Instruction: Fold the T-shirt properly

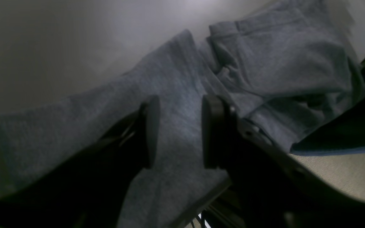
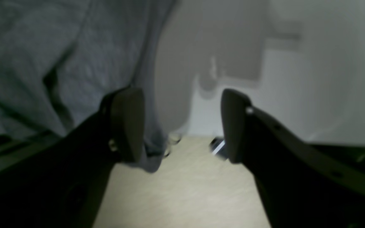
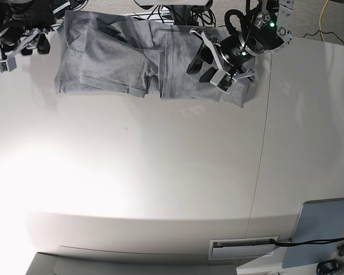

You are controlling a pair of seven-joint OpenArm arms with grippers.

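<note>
While the heather-grey cotton T-shirt (image 3: 143,63) lies lengthwise along the white surface (image 3: 160,172) far edge, left gripper (image 3: 209,69) hovers over it w/ jaws open, empty; right gripper (image 3: 20,48) jaws open beside its other end.

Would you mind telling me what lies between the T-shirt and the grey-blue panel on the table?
In the base view, only bare white table lies between the T-shirt and the panel.

Black claw (image 1: 177,131) fingers, seemingly matte, green lights on arm
</note>
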